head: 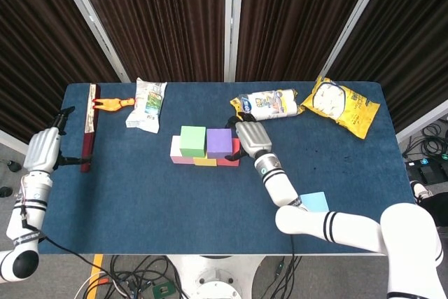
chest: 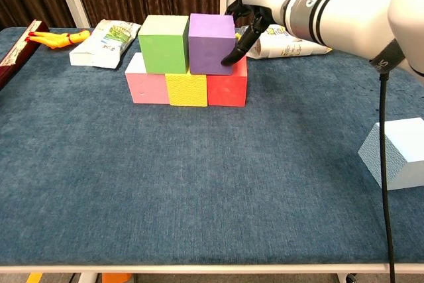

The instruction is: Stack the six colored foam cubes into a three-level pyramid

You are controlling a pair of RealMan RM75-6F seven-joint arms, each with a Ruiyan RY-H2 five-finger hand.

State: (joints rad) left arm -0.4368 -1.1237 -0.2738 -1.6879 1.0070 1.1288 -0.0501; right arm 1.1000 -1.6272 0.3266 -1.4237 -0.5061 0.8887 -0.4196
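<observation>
The desk [head: 140, 201] has a dark blue fabric surface. At upper left of the head view, a dark red bar [head: 89, 128] lies along the desk edge, with an orange rubber chicken [head: 112, 103] just beside its far end. A white snack bag [head: 147, 103] lies to the right of the chicken. At upper right, a white pouch [head: 269, 104] and a yellow snack bag [head: 339, 106] lie side by side. Dark curtains [head: 175, 19] hang behind the desk. Cables [head: 133, 278] lie on the floor below.
</observation>
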